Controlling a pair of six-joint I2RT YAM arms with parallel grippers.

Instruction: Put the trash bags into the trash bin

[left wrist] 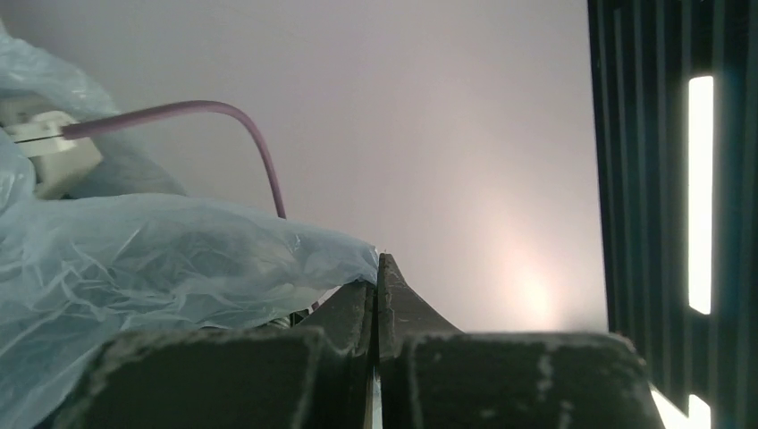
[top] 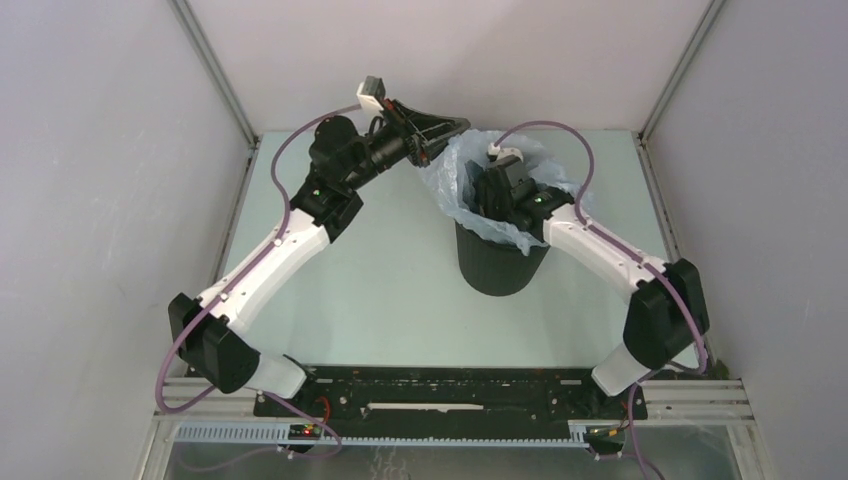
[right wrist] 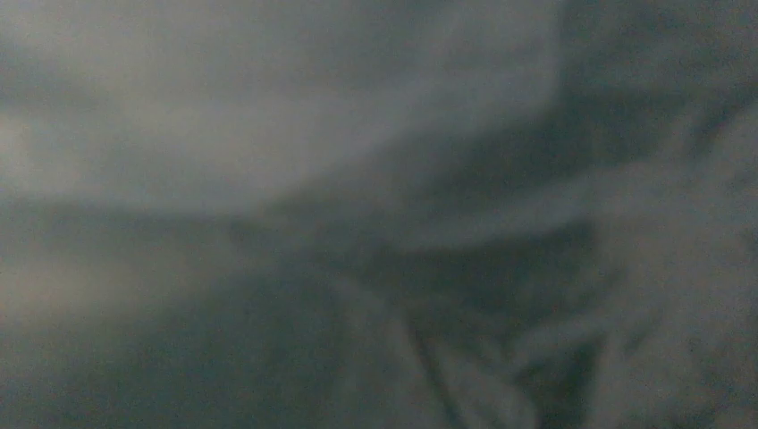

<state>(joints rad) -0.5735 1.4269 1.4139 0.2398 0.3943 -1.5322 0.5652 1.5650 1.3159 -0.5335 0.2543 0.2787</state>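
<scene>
The black trash bin (top: 500,268) stands right of the table's middle. The pale blue trash bag (top: 452,178) is draped in and over its rim, and its film billows up at the far left side. My left gripper (top: 458,128) is raised beside that side and is shut on the bag's edge. In the left wrist view its jaws (left wrist: 379,273) are pressed together with the bag (left wrist: 134,268) hanging off to their left. My right gripper (top: 503,192) is sunk into the bag's mouth inside the bin, fingers hidden. The right wrist view shows only dim, blurred film (right wrist: 501,268).
White enclosure walls stand close on the left, right and back, with metal corner posts (top: 215,70). The right arm's purple cable (left wrist: 223,112) arches over the bin. A black rail (top: 450,390) carries the arm bases at the near edge.
</scene>
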